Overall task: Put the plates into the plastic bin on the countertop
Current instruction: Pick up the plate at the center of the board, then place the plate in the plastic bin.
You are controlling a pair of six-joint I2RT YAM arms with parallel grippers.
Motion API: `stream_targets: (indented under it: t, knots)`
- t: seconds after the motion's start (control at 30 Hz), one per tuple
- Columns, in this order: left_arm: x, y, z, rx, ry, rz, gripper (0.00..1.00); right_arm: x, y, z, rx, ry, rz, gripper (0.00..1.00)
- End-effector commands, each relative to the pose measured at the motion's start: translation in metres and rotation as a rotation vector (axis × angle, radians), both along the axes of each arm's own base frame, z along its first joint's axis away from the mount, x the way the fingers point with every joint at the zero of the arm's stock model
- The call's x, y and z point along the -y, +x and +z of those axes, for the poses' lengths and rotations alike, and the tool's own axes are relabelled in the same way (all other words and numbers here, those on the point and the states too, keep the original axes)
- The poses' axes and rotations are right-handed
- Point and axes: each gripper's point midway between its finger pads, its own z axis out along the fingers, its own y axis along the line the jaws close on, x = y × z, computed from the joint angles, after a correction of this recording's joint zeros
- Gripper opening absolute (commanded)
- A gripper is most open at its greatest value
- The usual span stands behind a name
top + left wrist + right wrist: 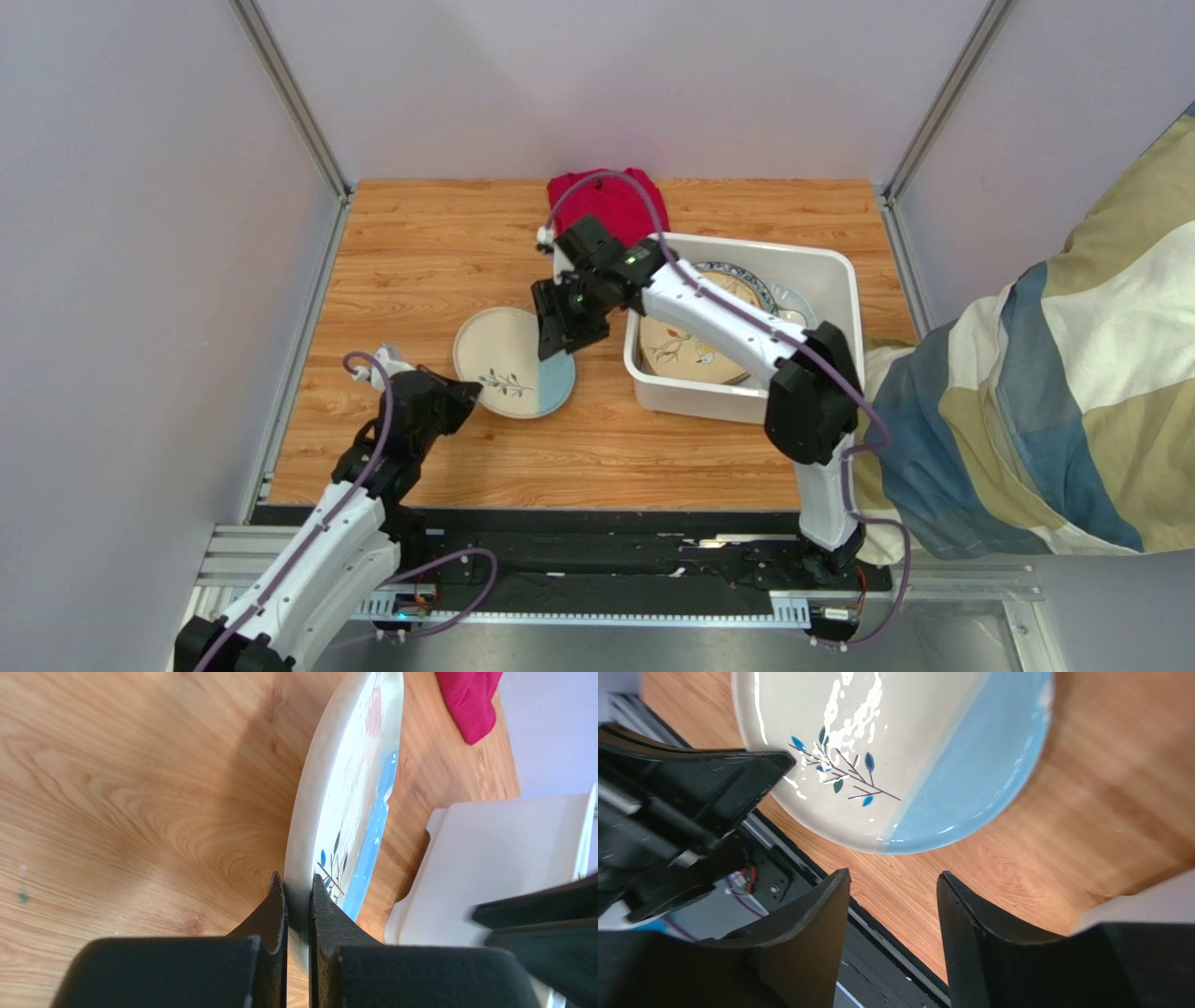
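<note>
A cream-and-blue plate with leaf sprigs point(514, 363) is held up over the countertop point(421, 252), left of the white plastic bin point(821, 273). My left gripper point(452, 396) is shut on the plate's near-left rim; in the left wrist view its fingertips point(275, 903) pinch the rim of the plate point(344, 798). My right gripper point(564, 319) is open and empty over the plate's right edge, its fingers point(822, 913) apart above the wood beside the plate point(892, 749). Several plates lie stacked in the bin, a cream leaf-sprig plate point(687, 350) on top and a blue floral one point(744, 280) behind.
A folded red cloth point(606, 196) lies behind the bin's far-left corner, also in the left wrist view point(469, 700). The bin's white wall point(491, 868) stands close to the plate's right. Grey walls close in the countertop on three sides. A large patterned cloth point(1052, 378) is at the right.
</note>
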Motion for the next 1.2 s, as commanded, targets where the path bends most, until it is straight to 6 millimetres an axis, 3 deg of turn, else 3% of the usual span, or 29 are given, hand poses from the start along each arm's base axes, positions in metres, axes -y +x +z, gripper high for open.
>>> stream_targets:
  t: [0.0,0.17,0.3,0.43,0.53,0.63,0.83,0.93,1.07,1.17]
  knots:
    - [0.002,0.018,0.099,0.274,-0.023,-0.039,0.0,0.029,0.032,0.107,0.149,0.203,-0.031,0.55]
    - [0.008,0.009,0.122,0.341,-0.045,-0.092,0.0,0.043,0.037,0.14,0.178,0.295,-0.011,0.57]
    - [0.012,0.0,0.153,0.41,-0.044,-0.142,0.0,0.053,0.037,0.155,0.189,0.348,-0.022,0.57]
    - [0.015,-0.013,0.179,0.468,-0.037,-0.194,0.0,0.067,0.037,0.188,0.236,0.447,-0.018,0.59]
    - [0.018,-0.023,0.205,0.519,-0.058,-0.221,0.0,0.084,0.038,0.203,0.262,0.471,-0.035,0.6]
    - [0.023,-0.028,0.226,0.552,-0.074,-0.256,0.0,0.108,0.031,0.231,0.327,0.508,-0.06,0.61]
    - [0.051,-0.019,0.256,0.593,-0.115,-0.398,0.0,0.149,0.027,0.256,0.432,0.524,-0.128,0.64]
    - [0.073,-0.01,0.27,0.598,-0.143,-0.511,0.0,0.168,0.029,0.257,0.466,0.534,-0.164,0.71]
    - [0.088,-0.001,0.29,0.641,-0.193,-0.568,0.0,0.189,0.04,0.226,0.442,0.512,-0.189,0.72]
    - [0.1,0.001,0.302,0.657,-0.185,-0.63,0.0,0.196,0.042,0.219,0.449,0.538,-0.177,0.72]
